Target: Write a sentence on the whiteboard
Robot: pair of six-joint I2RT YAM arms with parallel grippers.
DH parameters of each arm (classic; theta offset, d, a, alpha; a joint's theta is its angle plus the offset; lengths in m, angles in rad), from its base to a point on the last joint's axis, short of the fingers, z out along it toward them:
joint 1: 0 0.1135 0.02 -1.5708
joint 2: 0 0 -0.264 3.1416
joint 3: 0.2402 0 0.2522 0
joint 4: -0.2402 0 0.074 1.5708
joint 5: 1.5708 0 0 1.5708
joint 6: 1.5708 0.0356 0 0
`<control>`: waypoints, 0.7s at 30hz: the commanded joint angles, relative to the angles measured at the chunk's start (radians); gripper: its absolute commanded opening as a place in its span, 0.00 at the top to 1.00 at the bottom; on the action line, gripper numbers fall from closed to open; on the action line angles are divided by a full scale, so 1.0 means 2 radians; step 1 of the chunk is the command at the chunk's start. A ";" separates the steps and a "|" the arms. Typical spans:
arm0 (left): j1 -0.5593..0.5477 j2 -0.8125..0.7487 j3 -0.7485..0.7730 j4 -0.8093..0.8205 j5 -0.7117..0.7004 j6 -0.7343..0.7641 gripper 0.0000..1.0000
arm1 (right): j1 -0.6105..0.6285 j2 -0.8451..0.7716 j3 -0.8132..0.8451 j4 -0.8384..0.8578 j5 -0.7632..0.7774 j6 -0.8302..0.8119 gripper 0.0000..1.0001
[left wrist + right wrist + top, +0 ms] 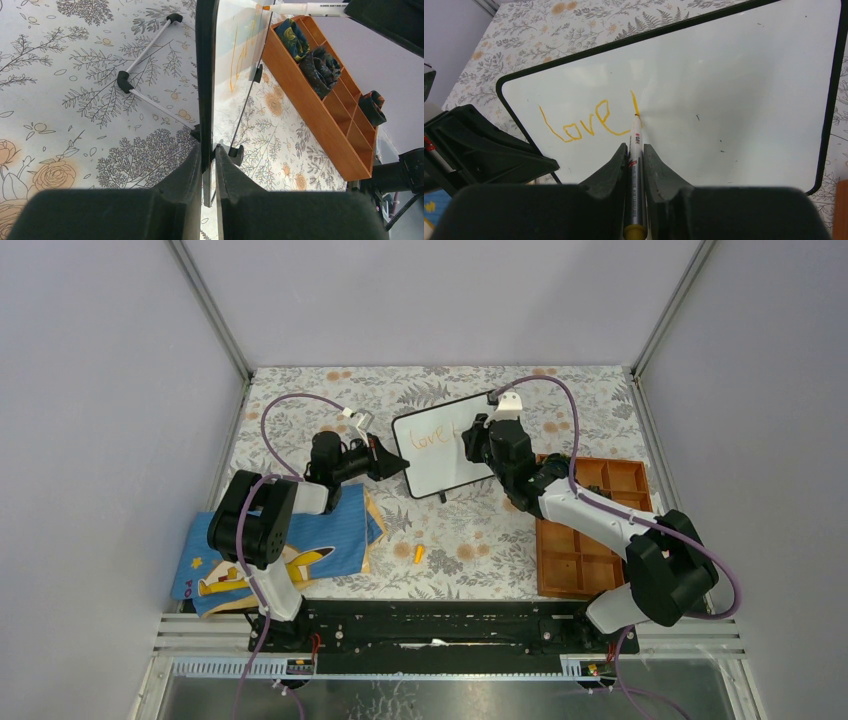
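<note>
The whiteboard [440, 452] stands on the tabletop [480, 530], between the left gripper [400, 466] at its left edge and the right gripper [472, 438] at its right. The sentence [574, 127] sits on the board's left half, with the marker [636, 142] tip just right of it. A tray [575, 565] lies to the right, and a cloth [330, 530] lies to the left, nearer.
</note>
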 commanded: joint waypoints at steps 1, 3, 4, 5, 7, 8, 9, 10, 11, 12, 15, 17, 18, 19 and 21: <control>-0.004 0.001 0.001 -0.038 -0.014 0.024 1.00 | -0.005 0.005 0.025 0.011 0.012 -0.009 1.00; -0.004 0.001 0.001 -0.038 -0.015 0.025 1.00 | -0.007 0.005 0.026 0.009 0.015 -0.009 1.00; -0.004 0.001 0.001 -0.038 -0.015 0.025 1.00 | -0.009 0.005 0.026 0.010 0.016 -0.009 1.00; -0.004 0.001 0.001 -0.039 -0.014 0.025 1.00 | -0.009 0.005 0.026 0.010 0.017 -0.009 1.00; -0.004 0.001 0.002 -0.039 -0.015 0.025 1.00 | -0.011 0.003 0.026 0.011 0.019 -0.009 1.00; -0.004 0.001 0.002 -0.039 -0.014 0.025 1.00 | -0.012 0.003 0.026 0.011 0.019 -0.008 1.00; -0.005 0.002 0.002 -0.039 -0.014 0.025 1.00 | -0.012 0.002 0.026 0.011 0.020 -0.009 1.00; -0.005 0.002 0.002 -0.039 -0.015 0.025 1.00 | -0.013 0.002 0.026 0.011 0.020 -0.009 1.00; -0.005 0.001 0.002 -0.040 -0.014 0.025 1.00 | -0.014 0.001 0.026 0.010 0.021 -0.009 1.00; -0.005 0.001 0.001 -0.039 -0.014 0.026 1.00 | -0.014 0.001 0.025 0.010 0.022 -0.009 1.00; -0.005 0.001 0.002 -0.039 -0.014 0.026 1.00 | -0.016 -0.001 0.023 0.009 0.023 -0.008 1.00; -0.005 0.001 0.002 -0.041 -0.014 0.026 1.00 | -0.017 -0.004 0.021 0.009 0.024 -0.008 1.00; -0.005 0.001 0.002 -0.040 -0.015 0.026 1.00 | -0.017 -0.004 0.019 0.009 0.024 -0.008 1.00; -0.005 0.001 0.001 -0.040 -0.015 0.026 1.00 | -0.018 -0.006 0.018 0.009 0.024 -0.007 1.00; -0.006 0.000 0.001 -0.041 -0.016 0.027 1.00 | -0.018 -0.007 0.015 0.009 0.025 -0.007 1.00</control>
